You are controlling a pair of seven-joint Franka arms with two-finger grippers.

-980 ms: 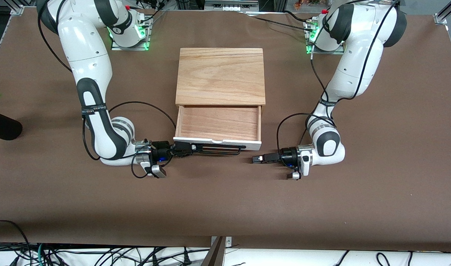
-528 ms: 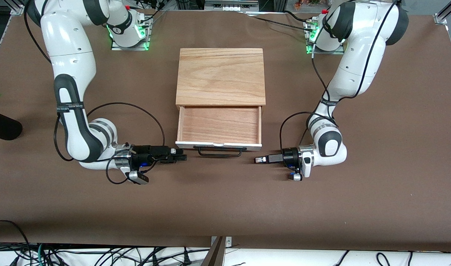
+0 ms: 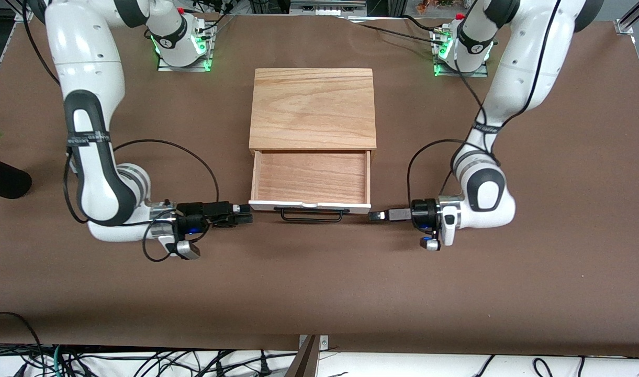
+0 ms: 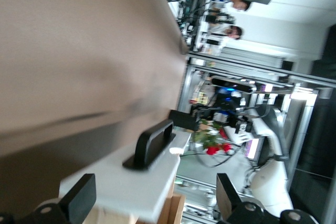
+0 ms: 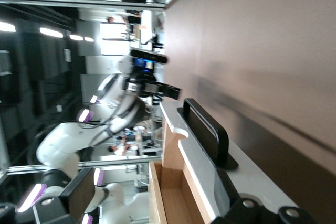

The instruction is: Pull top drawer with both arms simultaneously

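- Top drawer (image 3: 310,176): shallow light-wood tray, drawn out of the cabinet toward the front camera; interior bare wood; white front panel (image 3: 310,206) with a small semicircular notch at its upper edge; sits at the middle of the table.
- Handle (image 3: 312,215): wide black wire bar on the white front panel, projecting toward the front camera; neither gripper touches it; the same bar shows in the left wrist view (image 4: 152,142) and the right wrist view (image 5: 207,129).
- Cabinet (image 3: 313,107): oak-grained top, standing between the two arm bases; the drawer extends from its front.
- Right gripper (image 3: 246,215): well above the table, just beside the drawer front's corner at the right arm's end; aimed along the panel toward the handle; fingers spread apart with nothing between them, as the right wrist view shows.
- Left gripper (image 3: 376,214): well above the table, just beside the drawer front's corner at the left arm's end; aimed along the panel toward the handle; fingers (image 4: 79,200) spread wide, framing the panel's end in the left wrist view, gripping nothing.
- Table (image 3: 319,293): brown surface bearing the cabinet and both arm bases.
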